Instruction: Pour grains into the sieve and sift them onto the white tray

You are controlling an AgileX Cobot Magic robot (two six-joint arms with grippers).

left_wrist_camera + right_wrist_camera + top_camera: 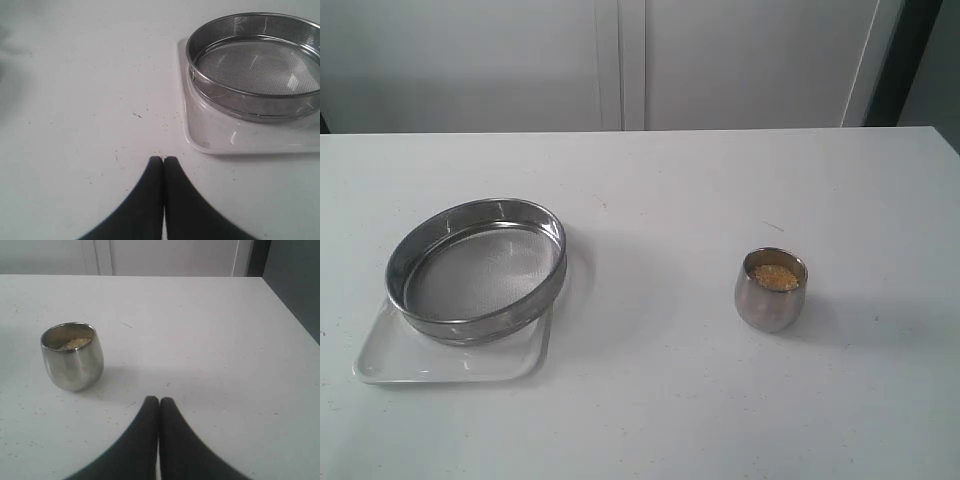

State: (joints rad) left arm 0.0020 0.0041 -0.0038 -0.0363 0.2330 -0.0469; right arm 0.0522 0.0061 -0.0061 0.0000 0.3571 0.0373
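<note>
The sieve, a wide steel ring with grey mesh, rests on the white tray at the left of the table. Its mesh looks bare. The grains, golden-yellow, lie inside a small rounded steel cup standing upright at the right. Neither arm shows in the exterior view. In the left wrist view my left gripper is shut with nothing in it, over bare table short of the tray and sieve. My right gripper is also shut and empty, a short way from the cup holding grains.
The white table runs back to a pale wall with cabinet panels. Its right edge drops off beside a dark floor strip. Tiny specks dot the tabletop near the tray.
</note>
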